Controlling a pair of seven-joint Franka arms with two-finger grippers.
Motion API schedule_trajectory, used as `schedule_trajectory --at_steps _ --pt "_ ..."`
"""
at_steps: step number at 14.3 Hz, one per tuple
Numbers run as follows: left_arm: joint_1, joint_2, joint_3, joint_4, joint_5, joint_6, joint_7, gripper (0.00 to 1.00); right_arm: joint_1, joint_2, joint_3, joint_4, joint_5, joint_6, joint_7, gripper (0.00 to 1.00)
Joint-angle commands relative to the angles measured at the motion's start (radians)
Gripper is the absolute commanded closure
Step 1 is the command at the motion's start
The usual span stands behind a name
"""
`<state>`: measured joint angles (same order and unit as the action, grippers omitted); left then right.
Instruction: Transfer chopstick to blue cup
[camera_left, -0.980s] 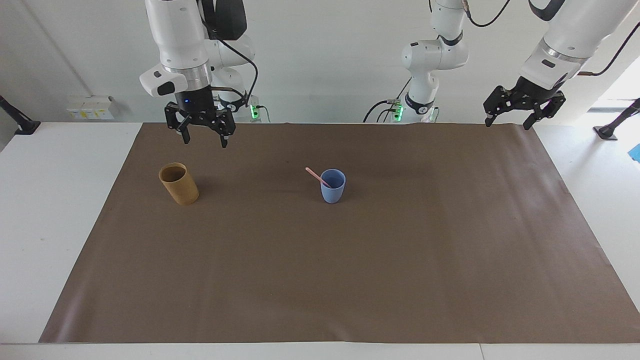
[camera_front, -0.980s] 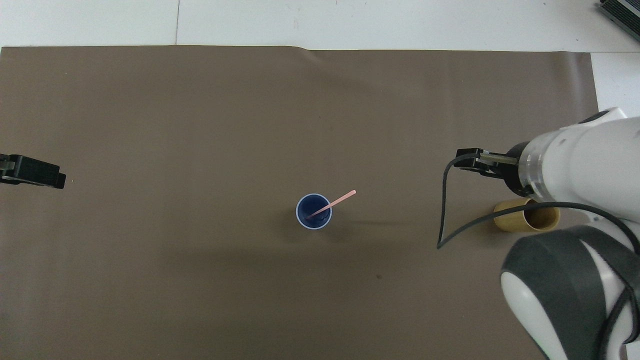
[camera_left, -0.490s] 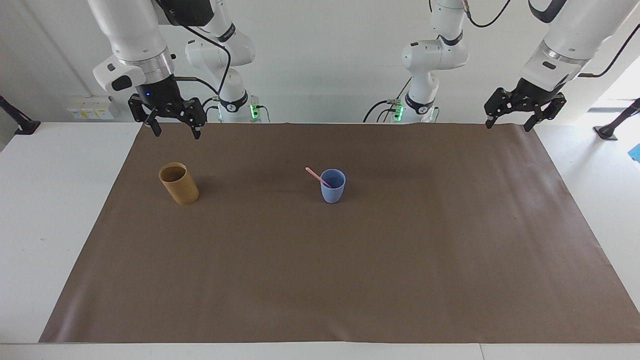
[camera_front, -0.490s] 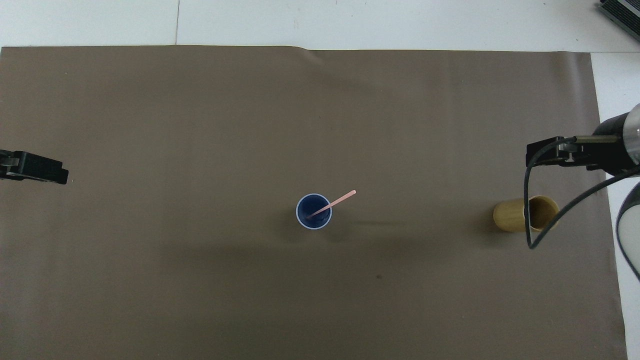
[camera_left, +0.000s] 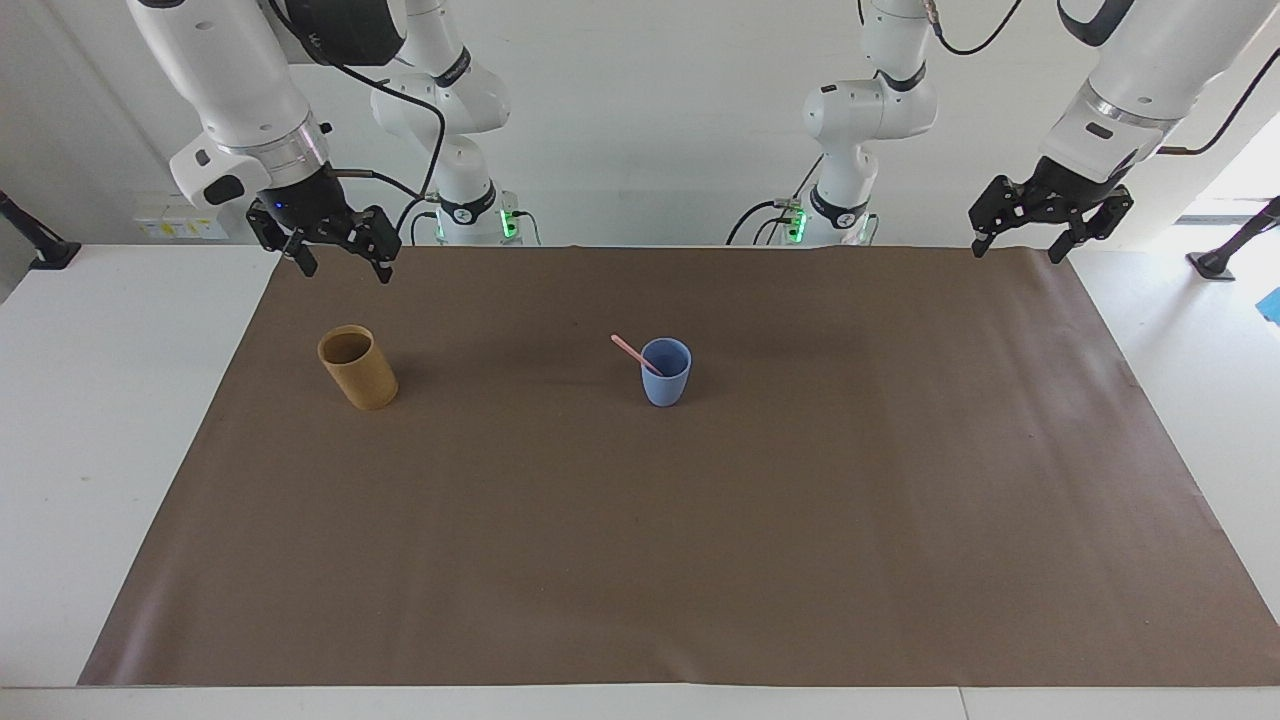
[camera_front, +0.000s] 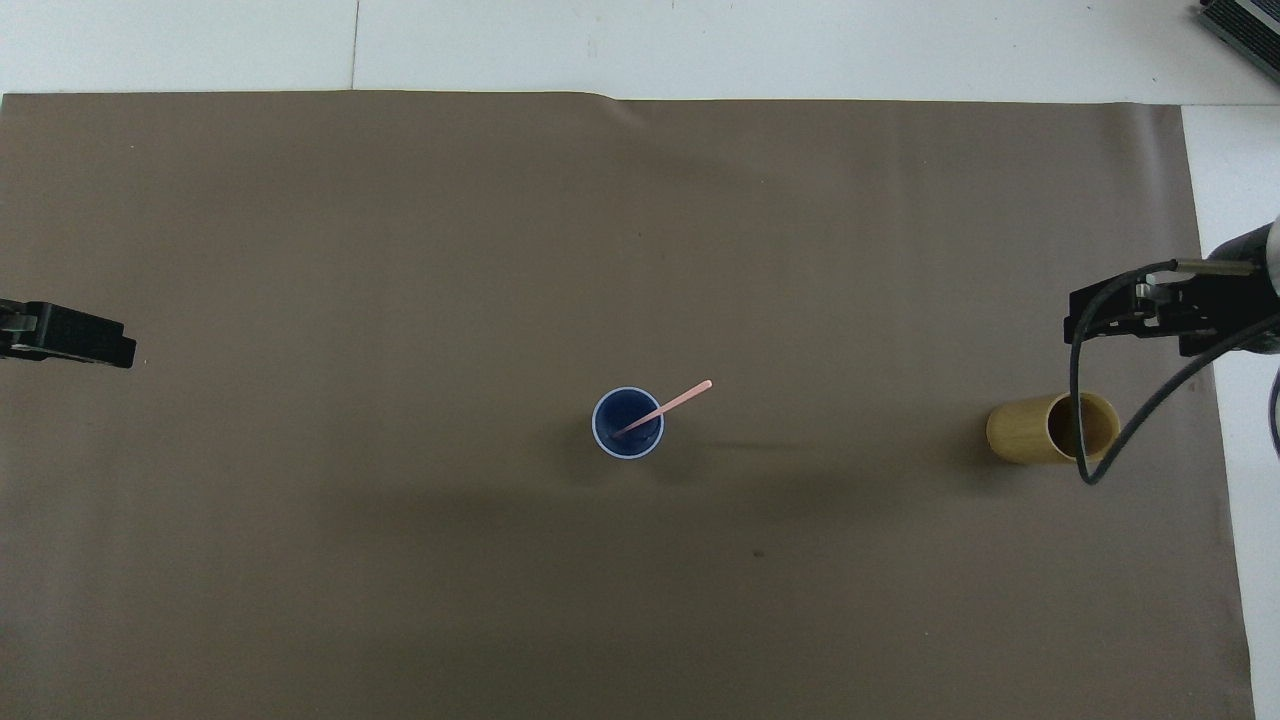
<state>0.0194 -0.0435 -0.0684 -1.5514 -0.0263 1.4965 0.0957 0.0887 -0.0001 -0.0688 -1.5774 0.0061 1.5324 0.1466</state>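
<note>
The blue cup (camera_left: 666, 372) stands upright near the middle of the brown mat; it also shows in the overhead view (camera_front: 628, 423). One pale-pink chopstick (camera_left: 630, 350) (camera_front: 680, 398) stands in it, leaning over the rim toward the right arm's end. My right gripper (camera_left: 345, 268) is open and empty, raised over the mat's edge at the robots' end, near the tan cup; it also shows in the overhead view (camera_front: 1085, 315). My left gripper (camera_left: 1015, 248) is open and empty, waiting over the middle of the mat's side at the left arm's end (camera_front: 100, 340).
A taller tan cylindrical cup (camera_left: 358, 367) stands on the mat toward the right arm's end, with nothing visible in it (camera_front: 1050, 428). The brown mat (camera_left: 700, 550) covers most of the white table.
My right gripper has risen and drawn back from over the mat beside the tan cup toward the right arm's end. The cups, the chopstick and the left gripper have not moved.
</note>
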Motion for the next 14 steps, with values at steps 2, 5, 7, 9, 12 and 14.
schedule_trajectory --at_steps 2,5,7,9,12,14 --pt "0.017 -0.022 -0.008 -0.022 -0.004 0.016 0.002 0.0 -0.007 -0.05 0.006 -0.067 0.002 0.032 -0.022 0.0" --pt "0.019 -0.022 -0.008 -0.022 -0.004 0.016 0.002 0.0 -0.003 -0.05 0.006 -0.067 0.0 0.041 -0.022 0.0" --pt "0.019 -0.022 -0.008 -0.024 -0.004 0.016 0.002 0.0 -0.001 -0.041 0.01 -0.064 -0.017 0.101 -0.031 0.0" --pt "0.017 -0.022 -0.008 -0.022 -0.004 0.016 0.002 0.0 -0.003 -0.037 0.012 -0.062 -0.02 0.132 -0.033 0.0" --pt "0.019 -0.022 -0.008 -0.022 -0.004 0.016 0.002 0.0 -0.003 -0.038 0.015 -0.064 -0.018 0.129 -0.036 0.0" --pt "0.019 -0.022 -0.008 -0.022 -0.004 0.016 0.002 0.0 -0.001 -0.038 0.017 -0.064 -0.015 0.127 -0.036 0.0"
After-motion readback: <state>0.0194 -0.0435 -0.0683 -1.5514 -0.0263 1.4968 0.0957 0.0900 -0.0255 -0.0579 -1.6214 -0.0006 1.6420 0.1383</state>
